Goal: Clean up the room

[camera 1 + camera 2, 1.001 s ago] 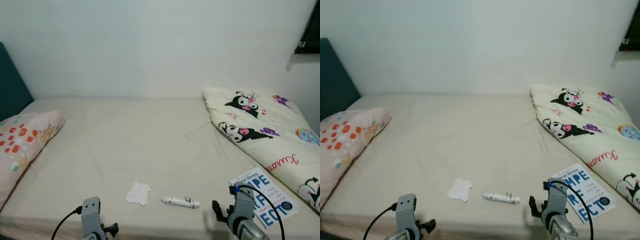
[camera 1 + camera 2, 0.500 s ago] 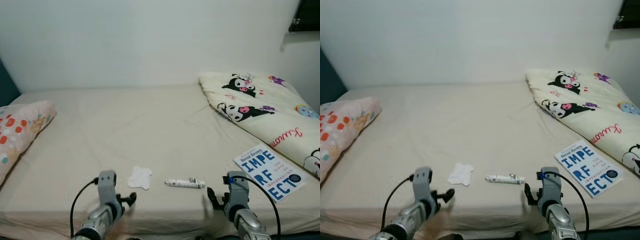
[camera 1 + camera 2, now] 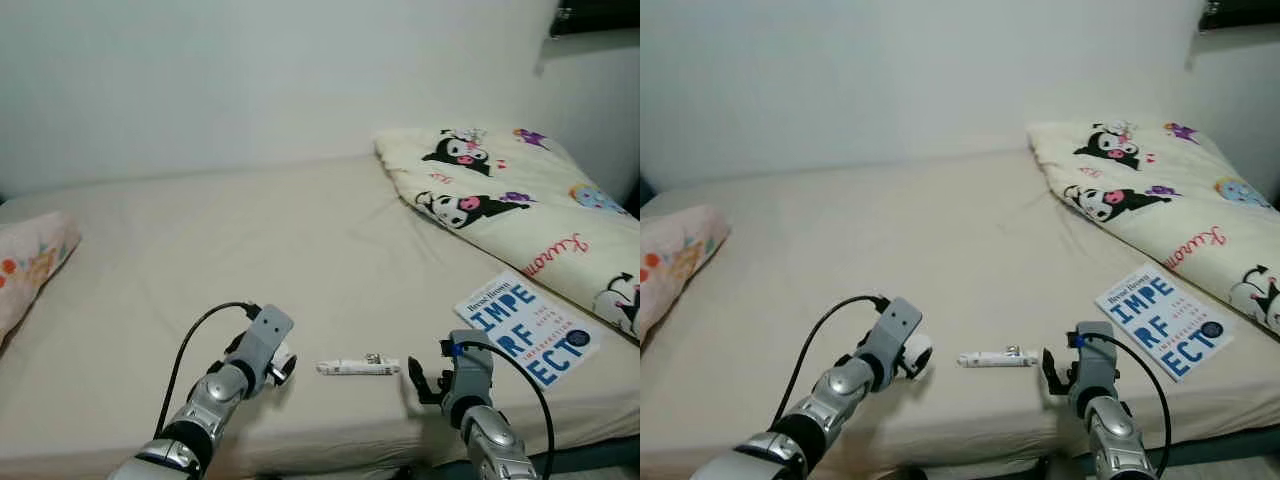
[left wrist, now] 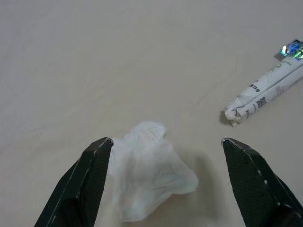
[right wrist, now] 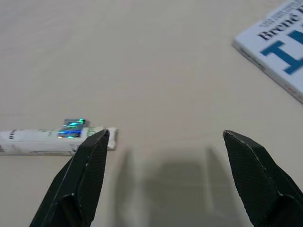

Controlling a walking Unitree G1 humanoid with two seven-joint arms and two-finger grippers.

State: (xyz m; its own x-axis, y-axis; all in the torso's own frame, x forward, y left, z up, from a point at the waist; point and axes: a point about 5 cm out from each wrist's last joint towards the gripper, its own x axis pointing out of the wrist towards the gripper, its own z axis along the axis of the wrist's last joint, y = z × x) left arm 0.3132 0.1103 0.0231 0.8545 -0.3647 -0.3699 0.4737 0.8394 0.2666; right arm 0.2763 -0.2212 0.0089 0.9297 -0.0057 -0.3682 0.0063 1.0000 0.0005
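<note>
A crumpled white tissue (image 4: 151, 175) lies on the beige bed sheet (image 3: 250, 250) near the front edge. My left gripper (image 4: 165, 141) hangs open just over it, one finger on each side, and the wrist hides most of the tissue in the eye views. A rolled-up white tube (image 3: 358, 367) lies to the right of the tissue. My right gripper (image 5: 165, 135) is open and low over the sheet between the tube (image 5: 52, 139) and a blue-and-white book (image 3: 527, 329), holding nothing.
A cream blanket with cartoon prints (image 3: 500, 200) covers the bed's right side, next to the book. A pink patterned pillow (image 3: 30, 265) lies at the far left. The mattress front edge (image 3: 330, 440) runs just below both grippers. A white wall stands behind the bed.
The head camera has shifted, so the whole scene slid left. My left arm has reached forward and to the right, up to the tissue. The right gripper stays near the tube.
</note>
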